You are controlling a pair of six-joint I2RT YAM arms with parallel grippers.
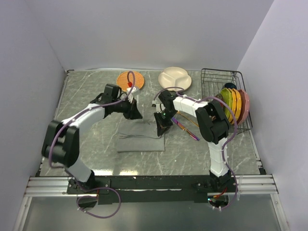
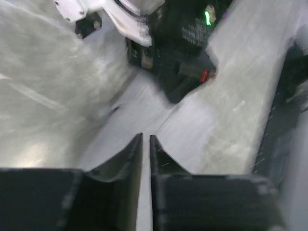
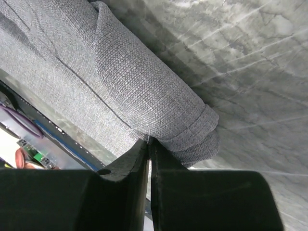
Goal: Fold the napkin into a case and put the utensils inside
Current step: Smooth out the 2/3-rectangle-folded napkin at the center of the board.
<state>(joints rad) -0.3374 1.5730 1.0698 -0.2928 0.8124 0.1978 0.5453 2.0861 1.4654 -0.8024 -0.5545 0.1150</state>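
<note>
The grey napkin (image 1: pixel 140 140) lies folded into a rough oblong on the marble table, in front of both grippers. My right gripper (image 1: pixel 160 129) is shut on the napkin's rolled edge; in the right wrist view the fingertips (image 3: pixel 148 140) pinch the fold of the cloth (image 3: pixel 134 82). My left gripper (image 1: pixel 136 114) hovers over the napkin's far edge. In the left wrist view its jaws (image 2: pixel 146 136) stand a narrow gap apart with nothing between them. The purple knife (image 1: pixel 188 131) and the gold spoon (image 1: pixel 186 120) lie on the table just right of the right gripper.
An orange woven mat (image 1: pixel 131 80) and a cream divided plate (image 1: pixel 174 78) sit at the back. A black wire rack (image 1: pixel 211 77) with several coloured plates (image 1: pixel 235 103) stands at the right. Grey walls enclose the table on three sides.
</note>
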